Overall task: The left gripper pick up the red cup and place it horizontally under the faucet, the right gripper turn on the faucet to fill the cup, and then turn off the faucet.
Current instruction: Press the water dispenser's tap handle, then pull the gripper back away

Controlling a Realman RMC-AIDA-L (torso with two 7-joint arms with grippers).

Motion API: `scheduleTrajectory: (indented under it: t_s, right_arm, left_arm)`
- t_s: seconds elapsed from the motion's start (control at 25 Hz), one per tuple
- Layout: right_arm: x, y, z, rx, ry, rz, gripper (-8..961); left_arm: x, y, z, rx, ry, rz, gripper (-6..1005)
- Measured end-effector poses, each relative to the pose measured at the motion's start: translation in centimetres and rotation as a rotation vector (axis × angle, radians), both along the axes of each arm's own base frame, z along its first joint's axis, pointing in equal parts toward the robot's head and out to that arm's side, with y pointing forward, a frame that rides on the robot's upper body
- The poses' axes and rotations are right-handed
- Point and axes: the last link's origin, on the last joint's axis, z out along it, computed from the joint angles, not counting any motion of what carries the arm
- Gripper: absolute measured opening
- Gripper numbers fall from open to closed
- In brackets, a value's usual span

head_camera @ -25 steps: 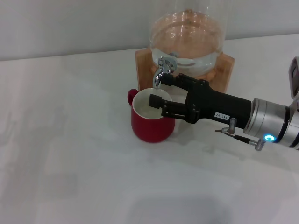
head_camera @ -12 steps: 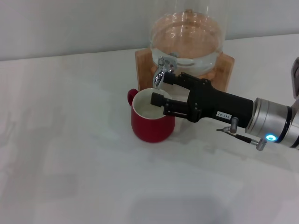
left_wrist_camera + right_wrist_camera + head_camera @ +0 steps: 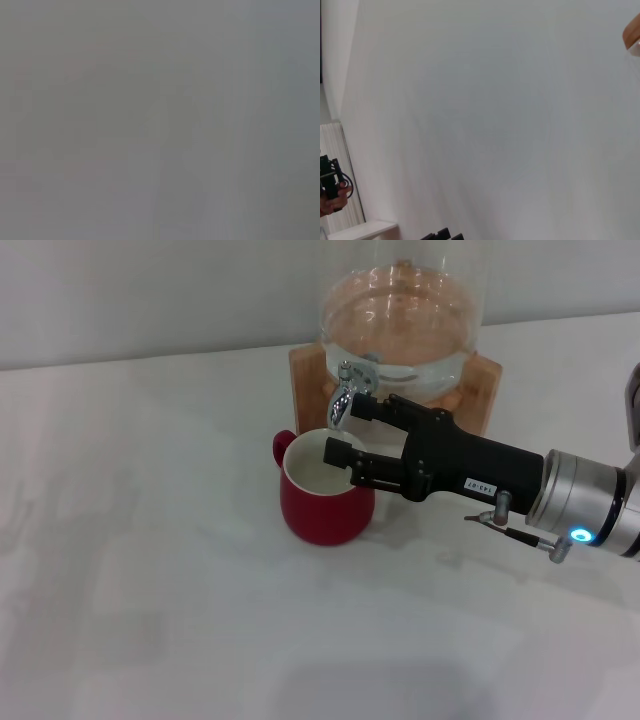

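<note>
The red cup (image 3: 326,496) stands upright on the white worktop (image 3: 150,570), just in front of the wooden stand (image 3: 478,390) that carries the glass water jar (image 3: 400,325). Its white inside faces up and its small handle points toward the robot's left. The faucet (image 3: 345,395) pokes out of the jar low down, its spout hanging right above the cup's far rim. The right gripper (image 3: 351,429) reaches in from the right, fingers spread apart: the upper one lies beside the faucet, seemingly touching it though I can't be sure from here, and the lower one hangs over the cup's mouth. A blue light glows on its silver wrist. The left gripper is nowhere to be seen; its wrist camera gives only a grey blur
</note>
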Motion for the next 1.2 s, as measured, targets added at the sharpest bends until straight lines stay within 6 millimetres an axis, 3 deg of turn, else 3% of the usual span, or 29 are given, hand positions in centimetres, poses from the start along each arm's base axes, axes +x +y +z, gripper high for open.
scheduleTrajectory:
  t_s: [1.2]
  right_arm:
    - [0.51, 0.0, 0.42, 0.02, 0.005, -0.02, 872]
  left_arm:
    - [0.04, -0.01, -0.06, 0.0, -0.001, 0.0, 881]
